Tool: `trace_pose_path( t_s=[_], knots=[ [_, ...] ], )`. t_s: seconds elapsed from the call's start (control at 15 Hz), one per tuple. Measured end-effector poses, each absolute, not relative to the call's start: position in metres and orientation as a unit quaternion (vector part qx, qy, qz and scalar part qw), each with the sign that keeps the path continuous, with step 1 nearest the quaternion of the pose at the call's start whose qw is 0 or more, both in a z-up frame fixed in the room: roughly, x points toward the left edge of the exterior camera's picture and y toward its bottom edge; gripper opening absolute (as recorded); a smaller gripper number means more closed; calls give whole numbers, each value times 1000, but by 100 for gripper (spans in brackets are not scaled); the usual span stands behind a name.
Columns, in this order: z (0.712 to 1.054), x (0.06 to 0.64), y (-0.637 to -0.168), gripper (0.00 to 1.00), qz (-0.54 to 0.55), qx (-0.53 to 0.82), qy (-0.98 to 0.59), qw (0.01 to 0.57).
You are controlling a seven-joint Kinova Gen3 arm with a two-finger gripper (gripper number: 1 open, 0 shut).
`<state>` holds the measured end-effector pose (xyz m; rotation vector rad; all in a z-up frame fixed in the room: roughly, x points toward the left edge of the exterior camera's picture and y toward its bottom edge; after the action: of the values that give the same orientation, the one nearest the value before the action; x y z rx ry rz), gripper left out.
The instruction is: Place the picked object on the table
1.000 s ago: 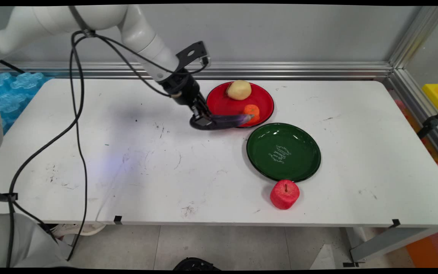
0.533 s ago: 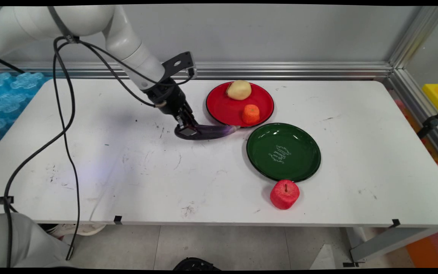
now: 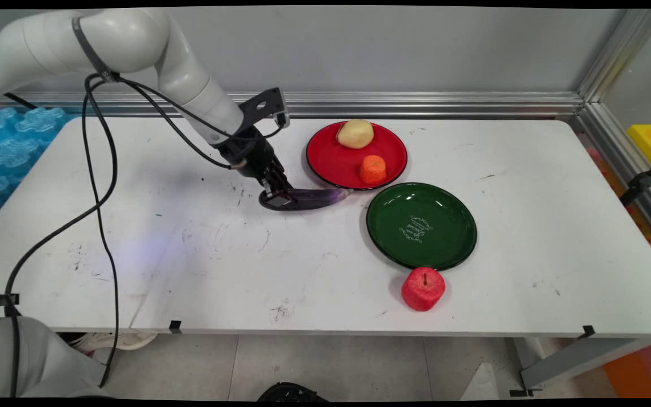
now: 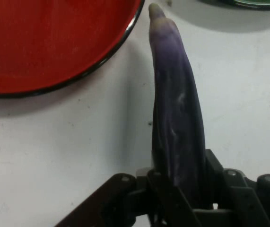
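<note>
A long purple eggplant [image 3: 315, 197] is held above the white table just left of the red plate [image 3: 331, 164], its thin tip pointing at the plate's near rim. My gripper [image 3: 276, 196] is shut on the eggplant's thick left end, a little above the table surface. In the hand view the eggplant [image 4: 177, 118] runs straight up from between the fingers, with the red plate [image 4: 40, 42] at upper left. A yellowish potato [image 3: 355, 134] and an orange carrot piece [image 3: 372, 169] sit on the red plate.
A green plate [image 3: 455, 226] stands right of the eggplant's tip, its edge [image 4: 257, 4] showing in the hand view. A red apple [image 3: 422, 289] sits near the table's front edge. Black cables hang from the arm at the left.
My gripper has carried the eggplant left and toward the table's near side, off the red plate's rim and lower over the table. The carrot piece is uncovered.
</note>
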<state>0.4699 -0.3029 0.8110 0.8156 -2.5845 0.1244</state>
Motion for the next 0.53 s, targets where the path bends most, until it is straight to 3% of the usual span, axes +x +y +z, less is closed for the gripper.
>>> trace_pose_path(
  t_s=[0.53],
  knots=[
    [793, 467, -307, 0, 53, 291, -928, 228]
  ],
)
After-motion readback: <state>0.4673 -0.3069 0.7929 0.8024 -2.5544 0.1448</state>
